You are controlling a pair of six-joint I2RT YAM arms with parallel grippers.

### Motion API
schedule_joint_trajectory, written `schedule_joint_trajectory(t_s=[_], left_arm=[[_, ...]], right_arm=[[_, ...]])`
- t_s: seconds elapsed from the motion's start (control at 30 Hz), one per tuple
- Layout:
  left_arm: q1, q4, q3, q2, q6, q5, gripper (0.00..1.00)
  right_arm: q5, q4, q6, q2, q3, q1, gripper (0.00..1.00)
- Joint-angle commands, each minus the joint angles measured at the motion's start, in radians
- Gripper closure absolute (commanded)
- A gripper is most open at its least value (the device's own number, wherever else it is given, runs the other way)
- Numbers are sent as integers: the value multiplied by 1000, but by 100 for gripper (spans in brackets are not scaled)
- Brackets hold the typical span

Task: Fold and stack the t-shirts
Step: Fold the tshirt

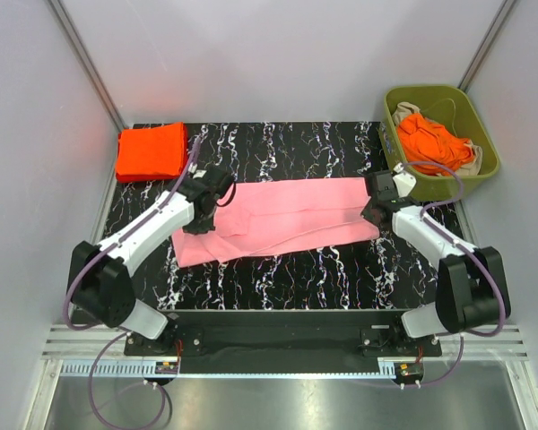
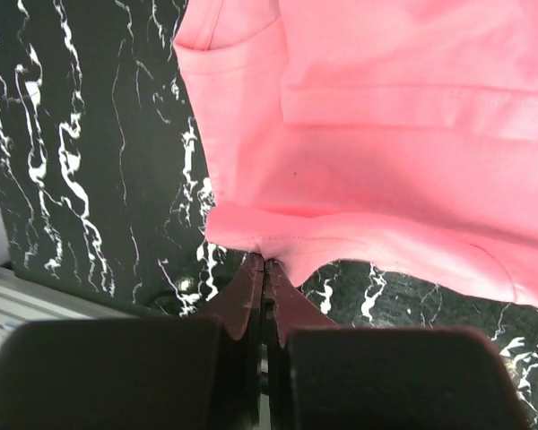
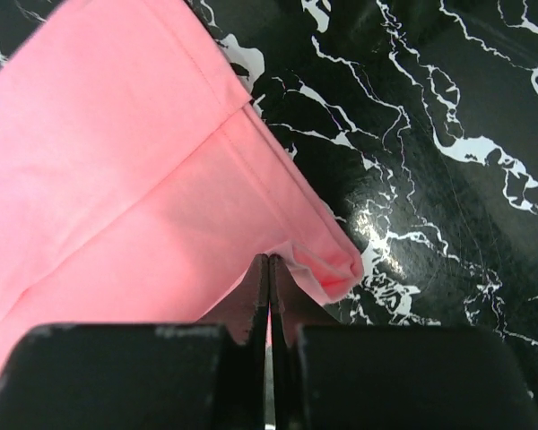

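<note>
A light pink t-shirt [image 1: 282, 219] lies stretched across the middle of the black marbled table, partly folded lengthwise. My left gripper [image 1: 217, 190] is shut on its left edge, and the left wrist view shows the pink hem [image 2: 278, 237] pinched at the fingertips. At the shirt's right end my right gripper [image 1: 377, 204] is shut on the cloth, where the right wrist view shows a folded pink corner [image 3: 327, 264] bunched at the tips. A folded orange-red t-shirt [image 1: 151, 150] rests at the table's far left corner. More orange-red t-shirts [image 1: 430, 141] are crumpled in the bin.
An olive-green plastic bin [image 1: 441, 133] stands at the far right, just beyond the right arm. Grey walls close in the table on the left, back and right. The arm bases sit on a rail at the near edge [image 1: 278, 336].
</note>
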Motion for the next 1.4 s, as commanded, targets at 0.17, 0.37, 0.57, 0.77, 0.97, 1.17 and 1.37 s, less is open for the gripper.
schedule_joint_trajectory(t_s=[0.17,0.37,0.57,0.77,0.97,1.17,1.37], left_arm=[[63,53,176,116,121,3,100],[89,75,267,230,194,-6,100],[104,73,305,297,213,-23,100],[122,69,311,296,199,-43,100],[135,60,299,252,185,-33,100],[139,50,276,219,175,-38,100],[161,49,284,256,184,-36,100]], right_arm=[[71,34,-95,118,68,-22,100],[100,37,-89,162,91,-28,100],[120,35,-100,189,117,-33,100],[120,35,-106,212,142,-31,100],[129,35,-104,189,134,-33,100],[135,37,-97,172,123,-31,100],[127,40,-103,199,159,-31,100]])
